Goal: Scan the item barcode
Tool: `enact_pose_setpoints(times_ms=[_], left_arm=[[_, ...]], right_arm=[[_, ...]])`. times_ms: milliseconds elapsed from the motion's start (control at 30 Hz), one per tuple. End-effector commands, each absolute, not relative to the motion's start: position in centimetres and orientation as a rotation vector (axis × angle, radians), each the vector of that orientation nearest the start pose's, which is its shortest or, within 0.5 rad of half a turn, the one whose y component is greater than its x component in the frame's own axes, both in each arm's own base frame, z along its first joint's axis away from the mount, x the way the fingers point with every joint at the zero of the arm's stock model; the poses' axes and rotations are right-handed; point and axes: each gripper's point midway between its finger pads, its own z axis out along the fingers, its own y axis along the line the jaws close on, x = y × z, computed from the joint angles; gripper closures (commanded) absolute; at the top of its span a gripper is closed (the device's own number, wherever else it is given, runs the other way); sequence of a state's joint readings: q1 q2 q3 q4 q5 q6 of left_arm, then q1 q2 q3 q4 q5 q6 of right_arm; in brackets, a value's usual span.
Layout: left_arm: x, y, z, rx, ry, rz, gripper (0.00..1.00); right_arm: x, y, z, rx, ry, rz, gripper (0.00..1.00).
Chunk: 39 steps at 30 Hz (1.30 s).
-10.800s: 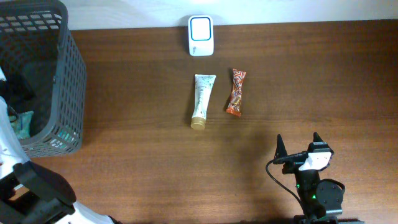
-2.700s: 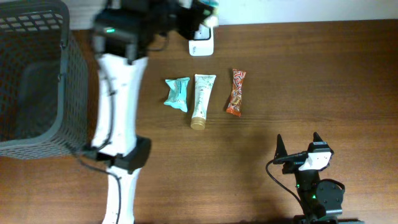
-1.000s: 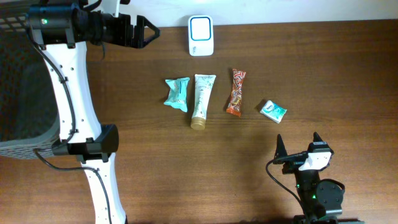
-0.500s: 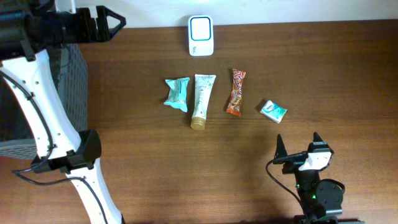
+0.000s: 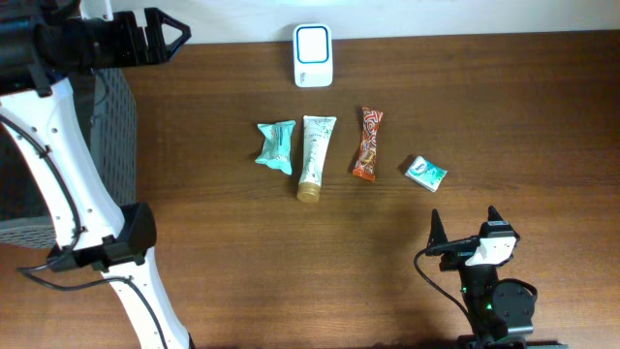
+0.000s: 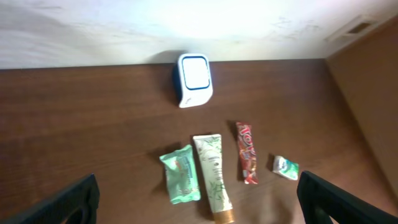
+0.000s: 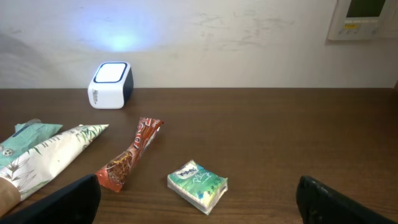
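Note:
A white scanner (image 5: 313,54) with a blue-rimmed window stands at the table's back edge. In front of it lie a teal packet (image 5: 275,145), a white tube (image 5: 315,155), a red-orange bar (image 5: 367,142) and a small green-white tissue pack (image 5: 424,173). My left gripper (image 5: 170,37) hovers open and empty at the back left, high above the table; its wrist view shows the scanner (image 6: 194,79) and all the items below. My right gripper (image 5: 464,218) rests open near the front right, with the tissue pack (image 7: 197,185) on the table just ahead of it.
A dark mesh basket (image 5: 124,126) stands at the left edge, partly behind my left arm. A pale wall runs behind the table, with a wall panel (image 7: 364,18) at the right. Bare wood lies between the items and my right gripper.
The teal packet and then the tissue pack have joined the tube and bar. My left arm has swung left from the scanner toward the basket, gripper open. The right arm has not moved.

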<state>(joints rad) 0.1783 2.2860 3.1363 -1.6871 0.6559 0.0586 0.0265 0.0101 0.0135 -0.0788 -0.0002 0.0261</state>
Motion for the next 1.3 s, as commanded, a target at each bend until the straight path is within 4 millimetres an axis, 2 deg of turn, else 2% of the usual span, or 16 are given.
enact_pose_setpoints(times_ms=[0, 67, 333, 733, 867, 967, 1067, 1267], left_arm=[[44.5, -1.2, 40.1, 0.121, 2.261, -0.561, 0.01], [44.3, -0.3, 39.7, 0.086, 2.292, -0.496, 0.01], [43.5, 1.1, 37.6, 0.01, 2.406, -0.406, 0.01], [43.5, 1.6, 37.3, -0.004, 2.419, -0.372, 0.01], [43.6, 2.5, 37.0, -0.026, 2.43, -0.312, 0.01], [43.6, 3.7, 36.7, -0.06, 2.444, -0.224, 0.01], [43.5, 5.2, 36.5, -0.172, 2.45, -0.154, 0.01], [43.3, 7.0, 36.4, -0.22, 2.449, -0.122, 0.01]], right_arm=[[24.6, 0.4, 15.5, 0.014, 1.65, 0.038, 0.01], [24.6, 0.4, 15.5, 0.015, 1.65, 0.038, 0.01], [24.6, 0.4, 15.5, 0.014, 1.65, 0.038, 0.01], [24.6, 0.4, 15.5, 0.015, 1.65, 0.039, 0.01], [24.6, 0.4, 15.5, 0.014, 1.65, 0.038, 0.01], [24.6, 0.4, 15.5, 0.015, 1.65, 0.039, 0.01], [24.6, 0.4, 15.5, 0.014, 1.65, 0.038, 0.01], [24.6, 0.4, 15.5, 0.014, 1.65, 0.038, 0.01]])
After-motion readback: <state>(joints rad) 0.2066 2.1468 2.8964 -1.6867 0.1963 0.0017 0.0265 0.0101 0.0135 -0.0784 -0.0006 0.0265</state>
